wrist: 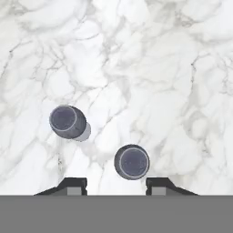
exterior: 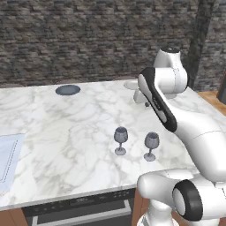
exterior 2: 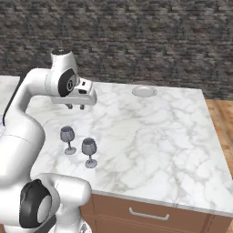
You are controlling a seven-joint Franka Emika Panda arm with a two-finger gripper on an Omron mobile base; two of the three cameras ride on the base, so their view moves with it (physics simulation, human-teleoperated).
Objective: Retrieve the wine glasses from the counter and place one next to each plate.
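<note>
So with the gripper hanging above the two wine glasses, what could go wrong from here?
1. The two wine glasses stand upright close together, so fingers coming down around one may knock the other over.
2. In the hand view the gripper is open, with the nearer glass off-centre towards one finger; a straight descent could hit its rim.
3. The thin stems and small feet make tipping likely on the marble counter.

White arm rising from the base, bent at the elbow, forearm reaching forward, wrist turned so the hand points straight down. Pincer (exterior 2: 75, 107) hanging in the air, short dark fingertips (wrist: 73, 184) parted with a clear gap between, gripping nothing. In the hand view, tips at 7 and 5 o'clock along the bottom edge.
</note>
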